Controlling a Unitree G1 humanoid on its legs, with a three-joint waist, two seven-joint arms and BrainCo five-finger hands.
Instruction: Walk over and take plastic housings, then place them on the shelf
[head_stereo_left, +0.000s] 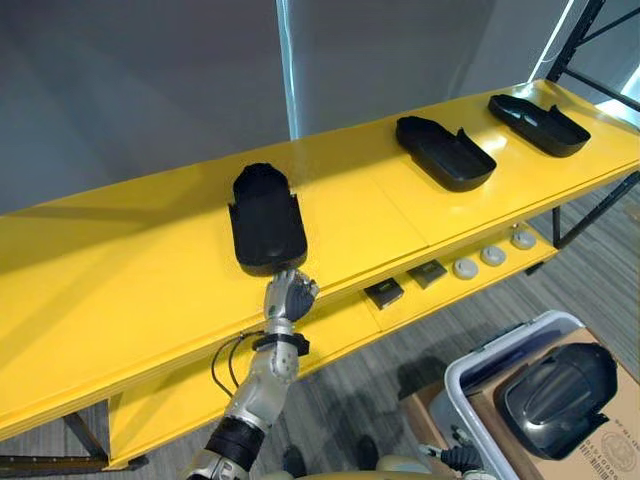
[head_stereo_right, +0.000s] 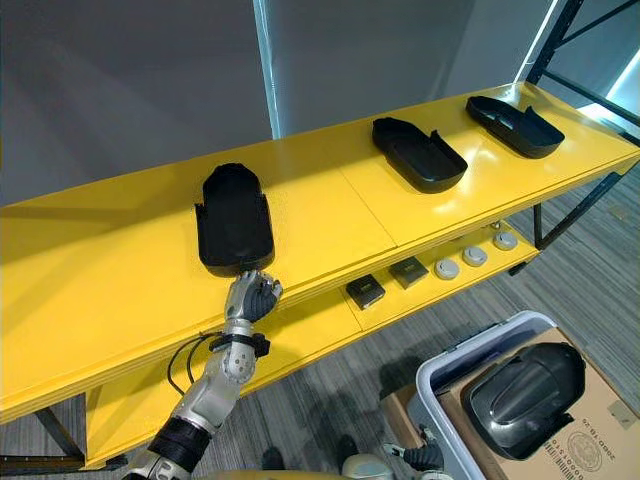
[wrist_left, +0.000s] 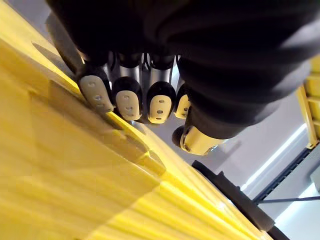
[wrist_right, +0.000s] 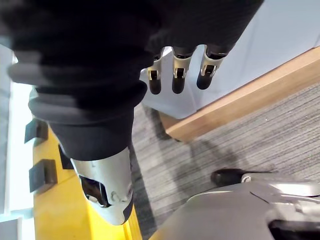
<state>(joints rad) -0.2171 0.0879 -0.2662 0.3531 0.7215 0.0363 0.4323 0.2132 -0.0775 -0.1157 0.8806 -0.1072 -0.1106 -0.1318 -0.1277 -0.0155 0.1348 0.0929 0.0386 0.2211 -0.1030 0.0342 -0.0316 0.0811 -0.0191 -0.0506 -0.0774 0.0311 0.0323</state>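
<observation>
Yellow shelf (head_stereo_left: 120, 300): bears black oblong plastic housings (head_stereo_left: 267, 220).
Handling: we judge them light, stiff, slick; grip the side walls.
Left hand (head_stereo_left: 290, 296): curled, empty, by the nearest one.
Right hand (wrist_right: 176, 75): relaxed, empty.

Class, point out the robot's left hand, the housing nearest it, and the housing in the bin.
left hand (head_stereo_left: 290, 296), left eye view, its curled fingers.
nearest housing (head_stereo_left: 266, 222), left eye view, its inner floor.
binned housing (head_stereo_left: 558, 398), left eye view, its domed top.
</observation>
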